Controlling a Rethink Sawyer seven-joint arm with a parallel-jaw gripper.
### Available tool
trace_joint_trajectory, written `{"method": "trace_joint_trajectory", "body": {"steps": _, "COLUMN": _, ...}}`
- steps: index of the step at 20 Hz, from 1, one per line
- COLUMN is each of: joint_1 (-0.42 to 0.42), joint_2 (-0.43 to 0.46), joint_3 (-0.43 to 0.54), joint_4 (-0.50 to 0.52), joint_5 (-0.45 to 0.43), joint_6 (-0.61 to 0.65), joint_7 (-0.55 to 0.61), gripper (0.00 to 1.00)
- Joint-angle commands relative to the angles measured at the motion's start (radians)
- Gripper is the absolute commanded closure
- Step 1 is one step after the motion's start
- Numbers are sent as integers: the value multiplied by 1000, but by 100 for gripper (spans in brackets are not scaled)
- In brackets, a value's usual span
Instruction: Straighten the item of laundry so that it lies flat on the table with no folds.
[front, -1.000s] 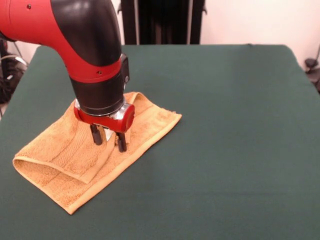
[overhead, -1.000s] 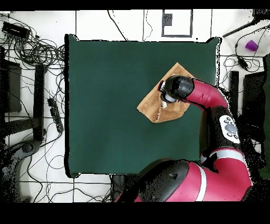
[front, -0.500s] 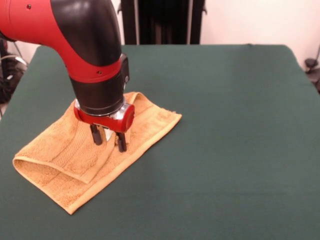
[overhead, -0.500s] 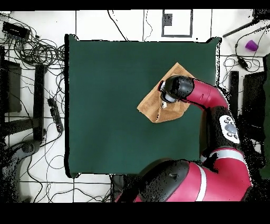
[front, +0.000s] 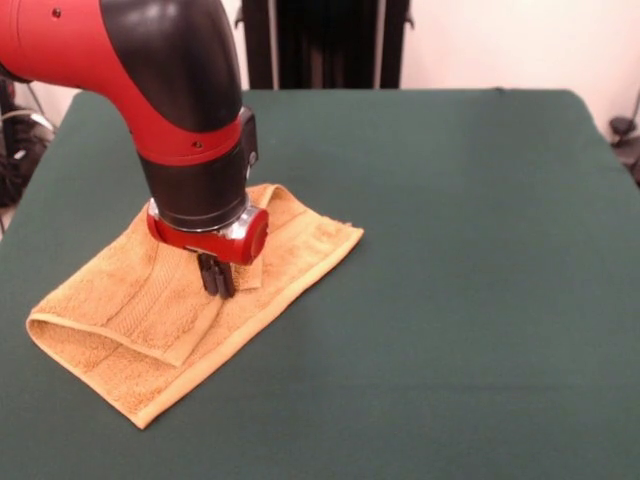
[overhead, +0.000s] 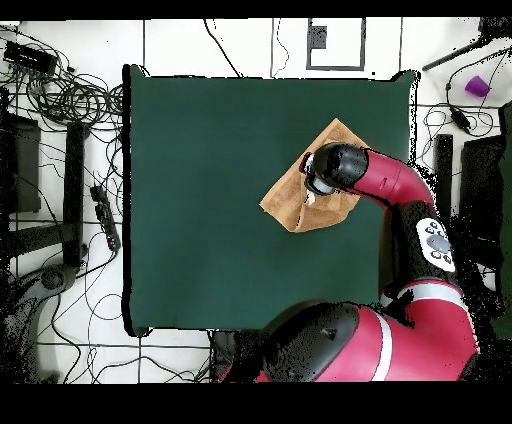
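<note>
One folded-over flap of the towel (front: 190, 300), lying well inside the tabletop's (front: 450, 250) edge, was pinched in the closed tool (front: 217, 288), which I judged should lift gently and carry that layer outward to unfold without dragging the rest.

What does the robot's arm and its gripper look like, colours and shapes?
The arm is thick and rounded, with glossy red shells and black joint sections. A black cylindrical wrist ends in a red collar with a silver ring. The gripper has short black fingers. Overhead, one black link bears a whitish oval button panel.
</note>
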Motion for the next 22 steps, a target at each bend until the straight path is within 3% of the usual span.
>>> {"method": "trace_joint_trajectory", "body": {"steps": 1, "joint_1": 21, "joint_2": 47, "joint_3": 100, "joint_4": 69, "joint_5": 21, "joint_6": 103, "joint_7": 2, "gripper": 100}}
{"method": "trace_joint_trajectory", "body": {"steps": 11, "joint_1": -43, "joint_2": -20, "joint_3": 88, "joint_4": 111, "joint_5": -49, "joint_6": 320, "joint_7": -202, "gripper": 100}}
{"method": "trace_joint_trajectory", "body": {"steps": 18, "joint_1": -90, "joint_2": -75, "joint_3": 36, "joint_4": 70, "joint_5": -237, "joint_6": 541, "joint_7": -450, "gripper": 100}}
{"method": "trace_joint_trajectory", "body": {"steps": 22, "joint_1": -152, "joint_2": -100, "joint_3": 54, "joint_4": 58, "joint_5": -341, "joint_6": 590, "joint_7": -585, "gripper": 100}}
